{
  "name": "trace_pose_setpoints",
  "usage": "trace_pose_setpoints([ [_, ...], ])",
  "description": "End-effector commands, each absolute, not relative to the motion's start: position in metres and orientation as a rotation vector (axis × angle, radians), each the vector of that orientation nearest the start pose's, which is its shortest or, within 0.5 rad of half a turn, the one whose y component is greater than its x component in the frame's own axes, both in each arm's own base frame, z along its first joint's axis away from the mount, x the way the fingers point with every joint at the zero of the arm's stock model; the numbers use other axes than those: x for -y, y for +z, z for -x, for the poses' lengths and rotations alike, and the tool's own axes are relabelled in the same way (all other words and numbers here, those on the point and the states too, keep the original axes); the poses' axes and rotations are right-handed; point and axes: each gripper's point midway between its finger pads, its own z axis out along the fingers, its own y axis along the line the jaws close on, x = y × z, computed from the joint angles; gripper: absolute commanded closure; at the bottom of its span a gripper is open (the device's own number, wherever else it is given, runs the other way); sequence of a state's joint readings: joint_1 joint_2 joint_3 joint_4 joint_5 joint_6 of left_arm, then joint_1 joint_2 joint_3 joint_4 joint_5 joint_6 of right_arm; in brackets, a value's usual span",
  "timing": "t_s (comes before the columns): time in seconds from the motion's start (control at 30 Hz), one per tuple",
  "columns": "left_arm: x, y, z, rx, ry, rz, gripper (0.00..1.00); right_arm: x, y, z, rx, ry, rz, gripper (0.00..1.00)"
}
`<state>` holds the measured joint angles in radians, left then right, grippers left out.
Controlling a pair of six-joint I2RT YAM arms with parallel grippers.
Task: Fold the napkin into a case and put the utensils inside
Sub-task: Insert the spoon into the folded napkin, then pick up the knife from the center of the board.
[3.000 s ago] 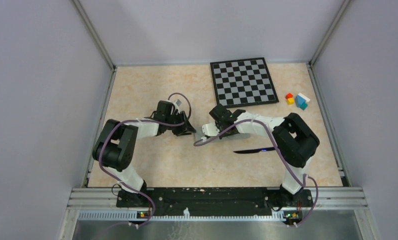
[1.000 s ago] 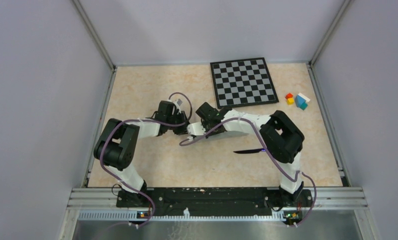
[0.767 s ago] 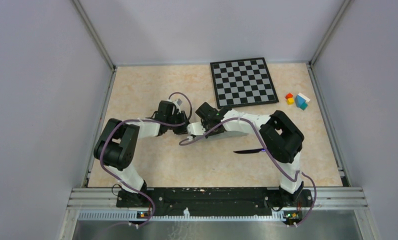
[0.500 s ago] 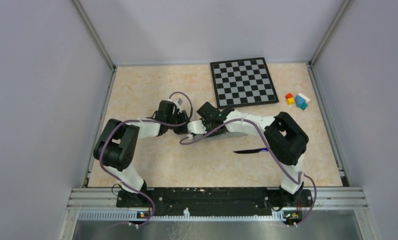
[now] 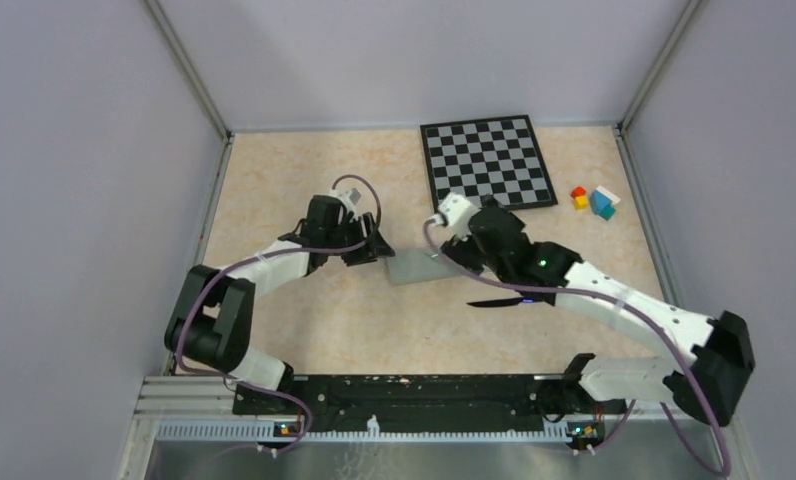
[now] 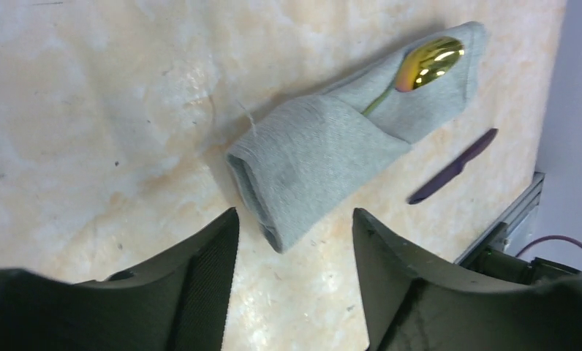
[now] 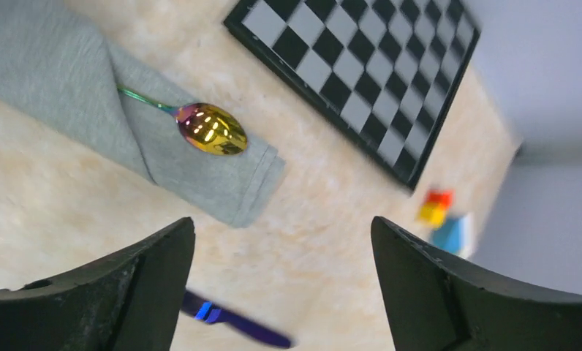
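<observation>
Centrally in the top view, the grey-green folded cloth case [image 5: 419,267] was seen between the left gripper [image 5: 375,250] and the right gripper [image 5: 447,252]. In the left wrist view, the fingers were spread with nothing gripped, the case's end at centre. In the right wrist view, the jaws were parted wide and empty. The gold-red-bowled spoon [image 7: 209,129] was tucked into the case at upper left, and the slim dark purple knife [image 7: 233,322] was left at the lower edge.

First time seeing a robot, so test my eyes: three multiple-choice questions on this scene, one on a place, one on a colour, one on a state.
1. Relative to the case, the knife lies: A) inside it; B) on top of it; C) apart, on the table.
2. The spoon has a bowl that is: A) gold; B) white; C) blue.
3. The spoon's handle is: A) tucked into the case; B) bare on the table; C) under the knife.
Answers: C, bare table surrounds it; A, it gleams gold; A, only the bowl and a bit of stem show.
</observation>
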<state>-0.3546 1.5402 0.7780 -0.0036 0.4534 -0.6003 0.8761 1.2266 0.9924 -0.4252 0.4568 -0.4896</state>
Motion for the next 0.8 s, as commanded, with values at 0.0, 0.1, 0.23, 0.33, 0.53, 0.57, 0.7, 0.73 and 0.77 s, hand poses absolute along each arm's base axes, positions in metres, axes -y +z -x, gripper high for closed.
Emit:
trace_pose_setpoints([
  [0.0,0.214,0.118,-0.306,-2.37,-0.962,0.039,0.33,-0.15,0.199,-0.267,-2.103,-0.014,0.201,0.09],
  [0.1,0.205,0.139,-0.302,-2.343,-0.924,0.043,0.27,-0.136,0.186,-0.243,-2.167,0.19,-0.2,0.04],
  [0.23,0.204,0.166,-0.298,-2.287,-0.943,0.022,0.24,-0.142,0.175,-0.227,-2.201,0.386,-0.566,0.04],
  [0.33,0.205,0.184,-0.291,-2.249,-0.975,0.008,0.23,-0.109,0.168,-0.213,-2.258,0.199,-0.974,0.01],
  [0.53,0.202,0.209,-0.284,-2.187,-1.004,0.01,0.22,-0.093,0.125,-0.205,-2.288,0.295,-1.535,0.01],
  [0.57,0.201,0.213,-0.283,-2.184,-1.003,0.007,0.22,-0.093,0.113,-0.203,-2.285,0.307,-1.618,0.01],
  [0.7,0.197,0.227,-0.279,-2.158,-0.987,-0.02,0.21,-0.089,0.08,-0.205,-2.254,0.274,-1.775,0.01],
  [0.73,0.196,0.229,-0.278,-2.148,-0.984,-0.026,0.21,-0.088,0.072,-0.205,-2.255,0.253,-1.795,0.01],
  [0.77,0.195,0.232,-0.279,-2.138,-0.98,-0.027,0.2,-0.089,0.064,-0.206,-2.267,0.241,-1.816,0.01],
])
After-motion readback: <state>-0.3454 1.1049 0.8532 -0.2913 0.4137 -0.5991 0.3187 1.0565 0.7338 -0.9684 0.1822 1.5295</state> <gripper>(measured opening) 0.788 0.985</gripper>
